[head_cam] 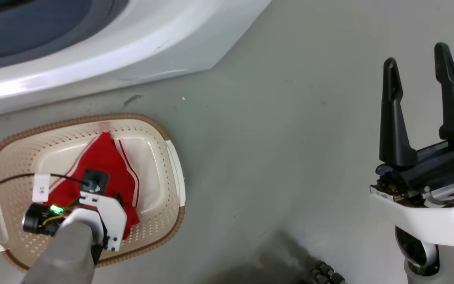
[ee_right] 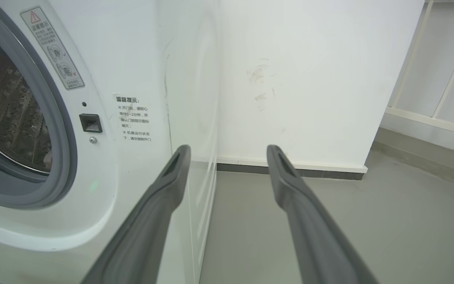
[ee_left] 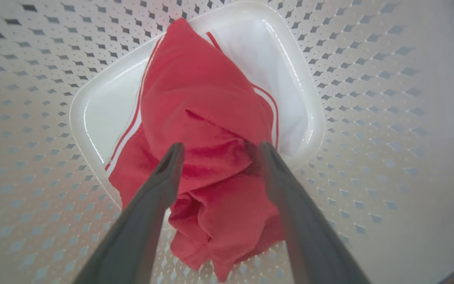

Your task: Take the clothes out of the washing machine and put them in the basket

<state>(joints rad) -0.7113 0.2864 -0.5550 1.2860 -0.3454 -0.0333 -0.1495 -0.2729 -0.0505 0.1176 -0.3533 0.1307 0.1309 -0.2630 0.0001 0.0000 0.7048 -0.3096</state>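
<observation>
While the left gripper hangs inside the basket at the lower left of the head view, its two fingers stand apart and clamp nothing. The red garment lies on the basket base directly below them. One raised fold sits in the gap between the fingertips, and the rest spreads past both fingers. It cannot be determined whether the tips touch the cloth.

In the head view, the left wrist housing covers the lower part of the garment. A black cable with a white tag crosses the left half of the basket. The perforated basket wall surrounds the garment on all sides.

The garment is bright red and crumpled at the near end. It has thin white stripes along both edges and a white panel on the right.

The washing machine stands just beyond the basket on the grey floor. In the right wrist view, its grey rubber ring frames the steel drum, with a warning sticker and a latch socket beside it.

The right gripper is well apart from the basket, at the far right over bare floor. Its fingers are spread and hold nothing, pointing past the machine's corner towards a white wall.
</observation>
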